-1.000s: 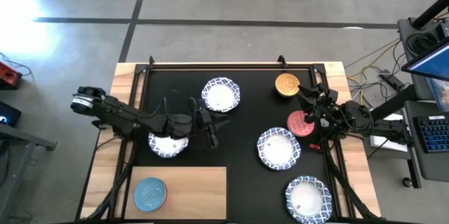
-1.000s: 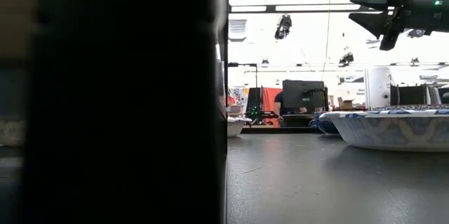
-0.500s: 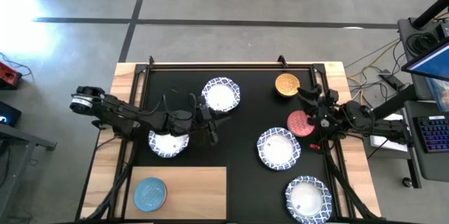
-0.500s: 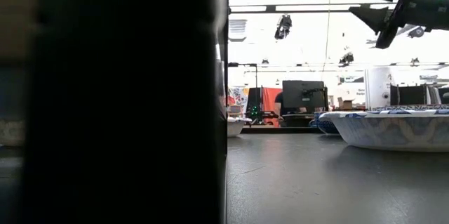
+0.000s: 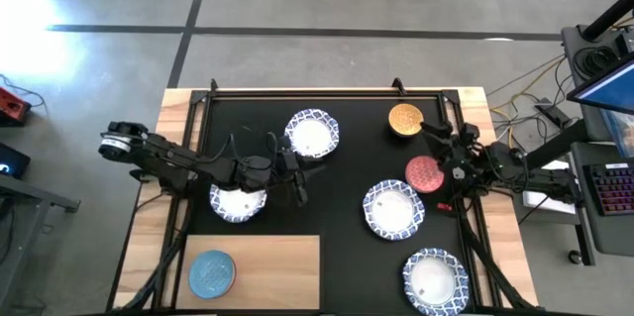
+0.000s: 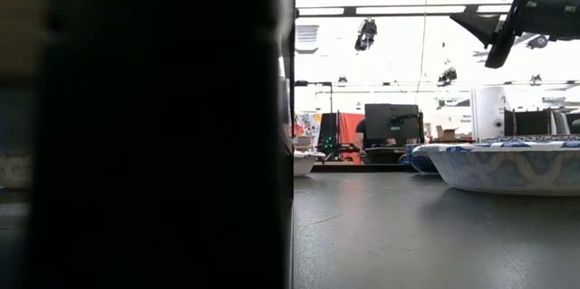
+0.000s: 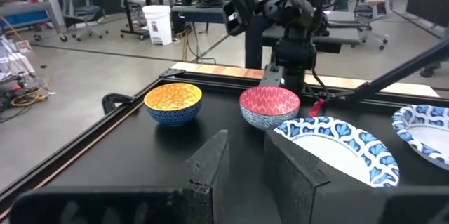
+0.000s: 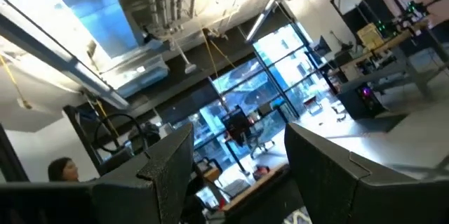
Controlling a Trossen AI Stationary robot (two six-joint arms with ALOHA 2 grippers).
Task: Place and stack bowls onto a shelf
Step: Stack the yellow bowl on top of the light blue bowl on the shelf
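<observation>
Light wood marks the shelf (image 5: 263, 268) at the table's near edge toward the left corner; only the blue bowl (image 5: 212, 272) sits on it, so the stacking is barely begun. The rest lie on the black mat (image 5: 347, 167): one white bowl (image 5: 312, 134) near the far edge, one (image 5: 237, 203) under the left arm just beyond the shelf, one (image 5: 393, 207) right of centre, one (image 5: 434, 279) at the near right corner, with the yellow bowl (image 5: 405, 119) and red bowl (image 5: 424, 172) by the right edge.

The left gripper (image 5: 297, 179) hovers mid-mat, fingers a little apart, empty. The right gripper (image 5: 443, 155) is raised and tipped upward beside the red bowl, fingers apart, empty. I judge a new pick is in hand; next, that gripper must tilt down and close on the red bowl's rim.
</observation>
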